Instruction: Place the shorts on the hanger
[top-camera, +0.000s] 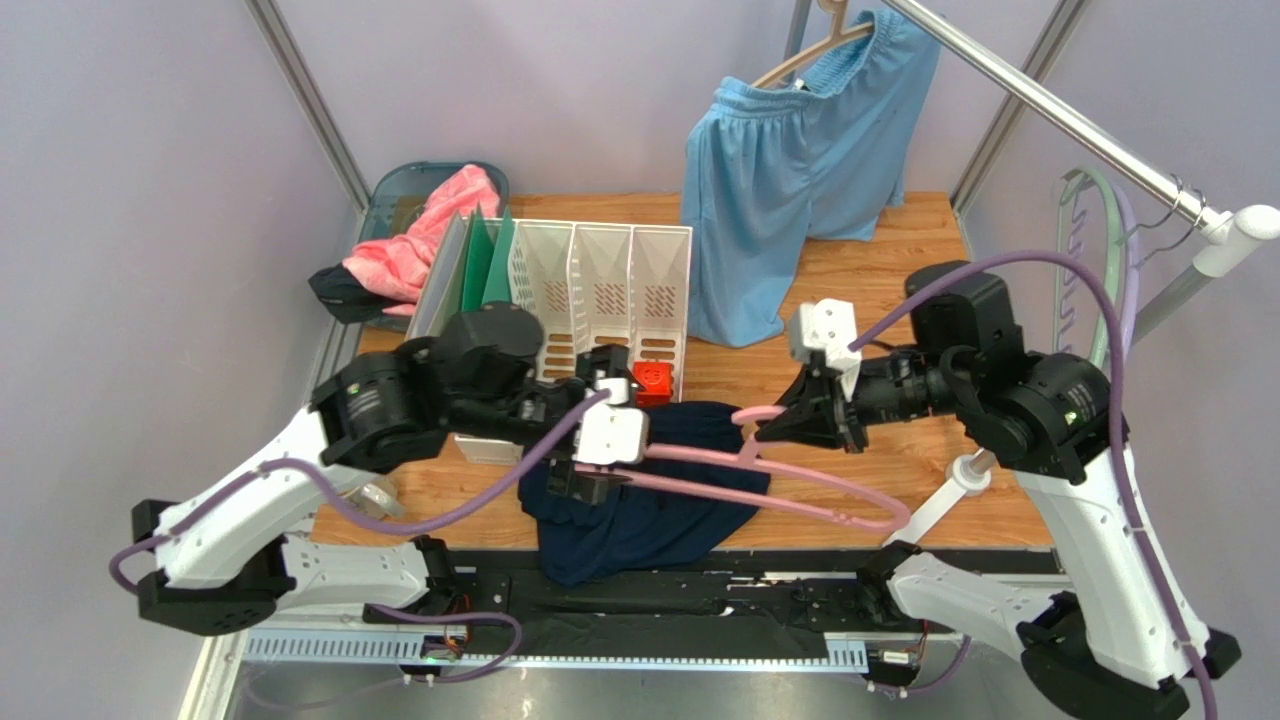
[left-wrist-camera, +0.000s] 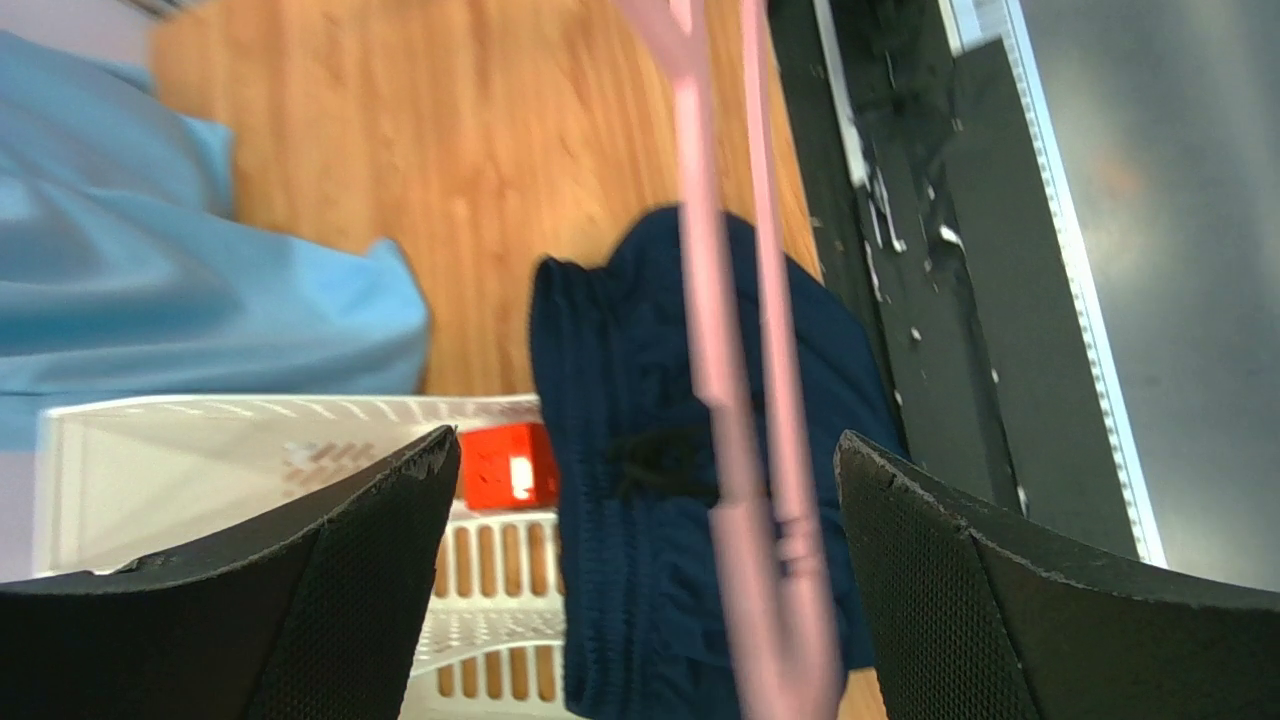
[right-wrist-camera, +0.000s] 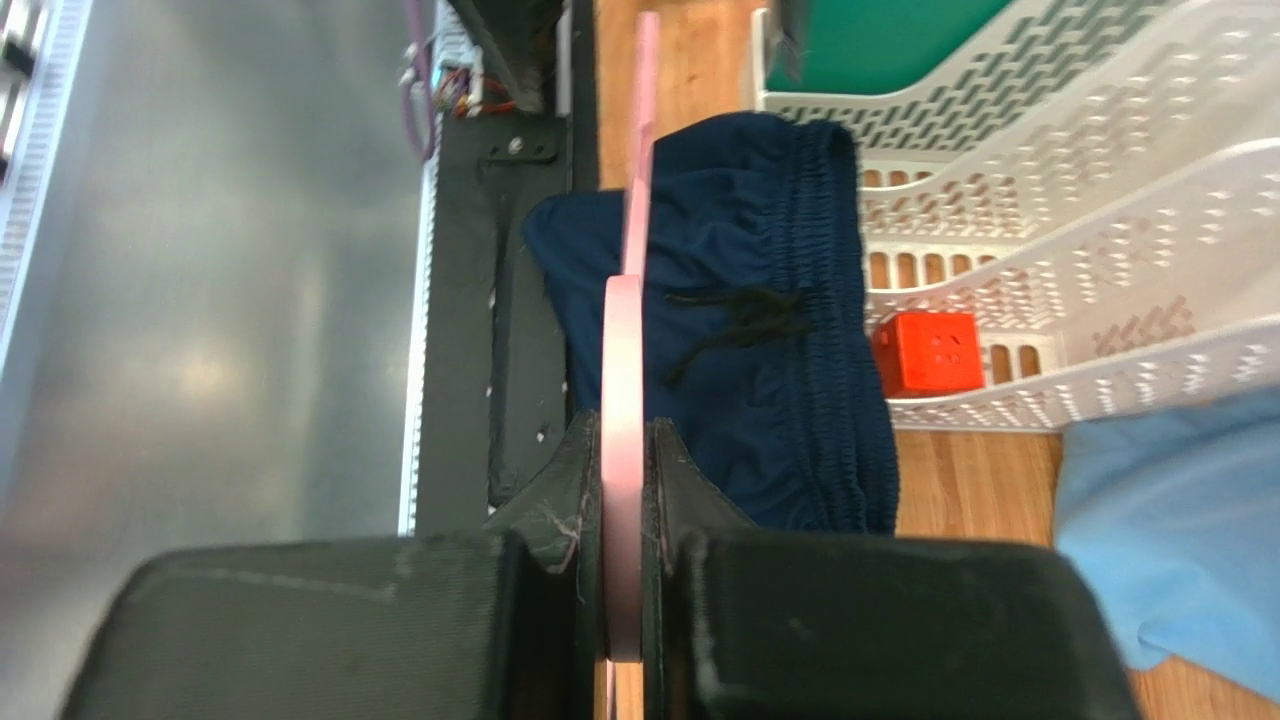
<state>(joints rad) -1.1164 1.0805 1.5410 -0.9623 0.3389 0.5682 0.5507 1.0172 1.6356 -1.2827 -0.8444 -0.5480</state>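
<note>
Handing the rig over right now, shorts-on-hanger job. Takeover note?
Right gripper: shut on the pink hanger, holding it edge-on.
Left gripper: open, holding nothing, poised above the hanger.
Navy shorts: bunched under the hanger's arms, waistband showing.
Done: hanger gripped and positioned across the shorts.
Left: get the shorts onto the hanger; whether they hang on it at all is unclear.

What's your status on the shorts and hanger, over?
Right gripper shut on the hanger. Left gripper open above the shorts. Shorts bunched beneath the hanger, not visibly threaded. White rack close alongside.
</note>
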